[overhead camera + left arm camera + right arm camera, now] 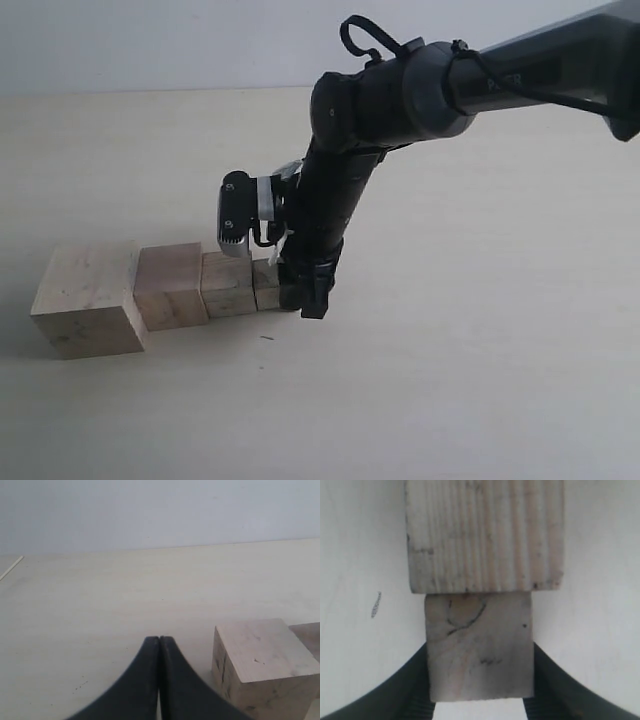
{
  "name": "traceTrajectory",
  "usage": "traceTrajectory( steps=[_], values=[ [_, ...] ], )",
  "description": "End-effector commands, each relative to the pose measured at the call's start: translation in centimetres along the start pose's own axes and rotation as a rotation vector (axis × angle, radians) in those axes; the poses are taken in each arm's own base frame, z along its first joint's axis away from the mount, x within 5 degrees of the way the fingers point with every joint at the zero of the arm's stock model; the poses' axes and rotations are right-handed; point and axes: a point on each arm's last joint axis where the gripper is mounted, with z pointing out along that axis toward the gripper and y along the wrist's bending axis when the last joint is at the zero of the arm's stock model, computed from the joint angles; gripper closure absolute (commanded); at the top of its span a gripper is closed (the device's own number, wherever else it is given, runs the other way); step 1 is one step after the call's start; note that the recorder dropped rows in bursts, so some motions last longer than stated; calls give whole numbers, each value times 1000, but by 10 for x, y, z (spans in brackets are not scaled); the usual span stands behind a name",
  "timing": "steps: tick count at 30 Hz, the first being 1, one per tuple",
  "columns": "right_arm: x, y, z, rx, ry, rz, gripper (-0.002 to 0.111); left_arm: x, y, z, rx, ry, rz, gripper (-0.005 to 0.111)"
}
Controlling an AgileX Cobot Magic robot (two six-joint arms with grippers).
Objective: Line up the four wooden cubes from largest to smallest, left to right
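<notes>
The four wooden cubes stand in a touching row on the pale table, shrinking from left to right: the largest cube (85,300), the second cube (170,285), the third cube (228,283) and the smallest cube (265,285). My right gripper (303,293) reaches down at the row's right end, shut on the smallest cube (470,625), whose far face meets the third cube (485,535). Both fingers press its sides. My left gripper (159,639) is shut on nothing, high over the table beside the largest cube (260,665). It does not show in the exterior view.
The pale wooden table (450,380) spreads bare around the row, with a small dark speck (266,340) in front of it. A white wall (150,40) runs behind. The right arm (400,100) stretches in from the upper right.
</notes>
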Motion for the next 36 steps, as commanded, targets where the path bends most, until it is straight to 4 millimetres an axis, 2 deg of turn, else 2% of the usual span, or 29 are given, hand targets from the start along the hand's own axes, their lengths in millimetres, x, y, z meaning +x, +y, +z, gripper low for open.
traceTrajectory(
  steps=[1,8,10,13,20,24,27,30,33,34,35,36],
  values=[
    [-1,-1,6,17,-2,-14,108,0,0,0,-1,-8,0,107],
    [-2,-1,6,23,-7,-3,108,0,0,0,-1,-8,0,107],
    [-2,-1,6,23,-7,-4,103,0,0,0,-1,-8,0,107],
    [-2,-1,6,23,-7,-4,92,0,0,0,-1,-8,0,107],
    [-1,1,6,3,-1,-1,53,0,0,0,-1,-8,0,107],
    [-3,2,-1,1,-3,-7,38,0,0,0,-1,-8,0,107],
    [-9,4,-23,27,-25,41,33,0,0,0,-1,-8,0,107],
    [-10,6,-64,105,-5,117,32,0,0,0,-1,-8,0,107],
    [-4,14,-124,256,77,168,33,0,0,0,-1,-8,0,107],
    [1,20,-153,329,87,223,37,0,0,0,-1,-8,0,107],
    [4,24,-174,373,59,302,42,0,0,0,-1,-8,0,107],
    [7,32,-199,403,2,376,52,0,0,0,-1,-8,0,107]
  ],
)
